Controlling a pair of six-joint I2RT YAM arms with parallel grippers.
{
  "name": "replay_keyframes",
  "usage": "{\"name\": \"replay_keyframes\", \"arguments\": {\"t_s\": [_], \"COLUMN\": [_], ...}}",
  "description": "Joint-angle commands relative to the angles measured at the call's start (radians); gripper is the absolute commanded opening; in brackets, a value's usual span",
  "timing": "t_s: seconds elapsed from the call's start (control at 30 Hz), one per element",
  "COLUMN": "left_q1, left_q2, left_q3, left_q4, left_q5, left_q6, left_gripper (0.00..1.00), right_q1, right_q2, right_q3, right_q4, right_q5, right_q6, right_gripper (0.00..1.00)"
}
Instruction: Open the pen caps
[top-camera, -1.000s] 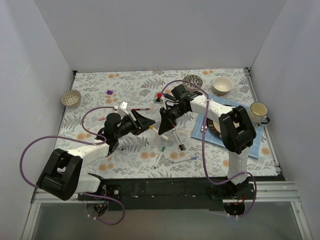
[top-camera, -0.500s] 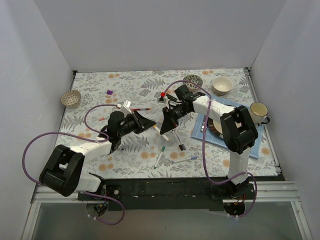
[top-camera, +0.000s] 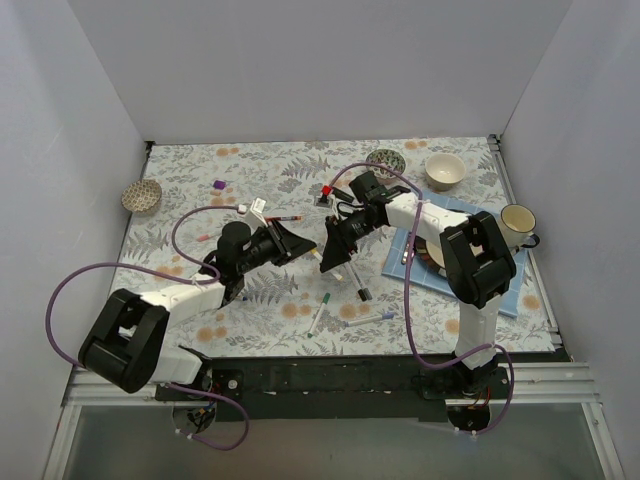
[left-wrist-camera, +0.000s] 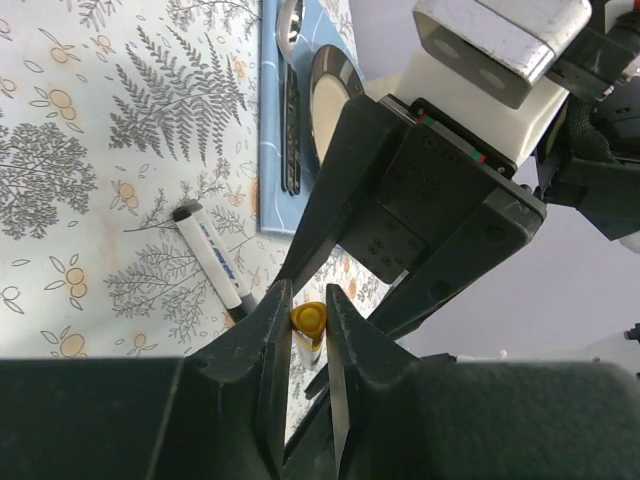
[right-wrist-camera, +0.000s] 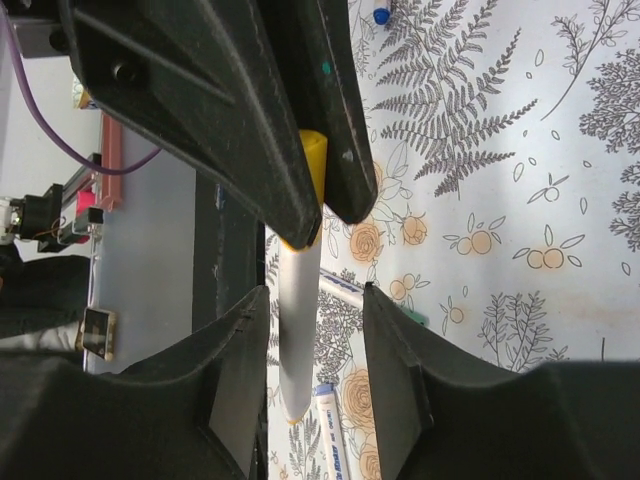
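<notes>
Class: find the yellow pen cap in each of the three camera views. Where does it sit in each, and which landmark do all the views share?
Top external: the yellow cap is a tiny speck mid-table, at the left tool's tip.
Left wrist: low centre, between that tool's fingers.
Right wrist: upper centre, topping a white barrel, pinched by the left tool.
Shared landmark: the fern-print tablecloth.

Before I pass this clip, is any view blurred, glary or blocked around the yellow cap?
Left wrist: yellow cap sharp, left fingers dark, filling the bottom. Right wrist: cap sharp, near right fingers soft-edged. Top external: even light, no glare, cap small but visible.
</notes>
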Motion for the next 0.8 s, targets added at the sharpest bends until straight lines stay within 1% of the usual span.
{"name": "replay_keyframes", "arguments": {"t_s": [0.0, 0.03, 0.07, 0.1, 0.13, 0.17, 0.2, 0.23, 0.27, 0.3, 0.33, 0.37, 0.4, 0.47, 0.6, 0.7, 0.73, 0.77], "left_q1": [-0.025, -0.026, -0.029, -0.031, -0.03, -0.026, -0.005, 0.013, 0.036, 0.097, 0.13, 0.162, 0.218, 0.278, 0.355, 0.398, 0.409, 0.434], "left_q2": [0.012, 0.015, 0.017, 0.02, 0.02, 0.015, 0.006, -0.015, -0.026, -0.034, -0.041, -0.044, -0.041, -0.02, 0.018, 0.035, 0.041, 0.049], "left_q3": [0.04, 0.047, 0.048, 0.05, 0.059, 0.073, 0.095, 0.117, 0.161, 0.186, 0.212, 0.27, 0.299, 0.396, 0.499, 0.522, 0.524, 0.521], "left_q4": [0.033, 0.03, 0.027, 0.023, 0.014, -0.003, -0.067, -0.1, -0.121, -0.156, -0.175, -0.183, -0.187, -0.221, -0.243, -0.278, -0.289, -0.331], "left_q5": [0.011, 0.009, 0.006, 0.003, -0.015, -0.043, -0.077, -0.168, -0.207, -0.242, -0.282, -0.314, -0.324, -0.354, -0.324, -0.302, -0.298, -0.298], "left_q6": [0.012, 0.015, 0.021, 0.022, 0.025, 0.054, 0.079, 0.109, 0.14, 0.143, 0.143, 0.147, 0.154, 0.156, 0.133, 0.124, 0.124, 0.117], "left_gripper": [0.0, 0.0, 0.0, 0.0, 0.0, 0.0, 0.0, 0.0, 0.0, 0.0, 0.0, 0.0, 0.0, 0.0, 0.0, 0.0, 0.0, 0.0], "right_q1": [0.003, 0.002, 0.002, 0.003, 0.003, 0.003, 0.005, 0.005, 0.005, 0.006, 0.011, 0.015, 0.018, 0.026, 0.031, 0.032, 0.031, 0.031], "right_q2": [-0.027, -0.026, -0.026, -0.026, -0.024, -0.026, -0.026, -0.027, -0.029, -0.03, -0.03, -0.03, -0.027, -0.024, -0.026, -0.03, -0.035, -0.039], "right_q3": [-0.012, -0.013, -0.015, -0.016, -0.021, -0.027, -0.048, -0.059, -0.071, -0.081, -0.091, -0.093, -0.094, -0.097, -0.096, -0.076, -0.062, -0.046], "right_q4": [0.047, 0.05, 0.053, 0.06, 0.064, 0.074, 0.083, 0.112, 0.125, 0.136, 0.146, 0.149, 0.148, 0.148, 0.142, 0.088, 0.064, 0.045], "right_q5": [-0.057, -0.059, -0.065, -0.077, -0.083, -0.086, -0.106, -0.118, -0.128, -0.135, -0.138, -0.141, -0.148, -0.155, -0.171, -0.139, -0.119, -0.099], "right_q6": [0.024, 0.033, 0.036, 0.041, 0.047, 0.061, 0.071, 0.082, 0.103, 0.11, 0.114, 0.117, 0.118, 0.116, 0.108, 0.064, 0.017, 0.001], "right_gripper": [0.49, 0.46, 0.41, 0.15, 0.02, 0.01, 0.01, 0.01, 0.01, 0.01, 0.01, 0.01, 0.01, 0.01, 0.01, 0.01, 0.01, 0.01]}}
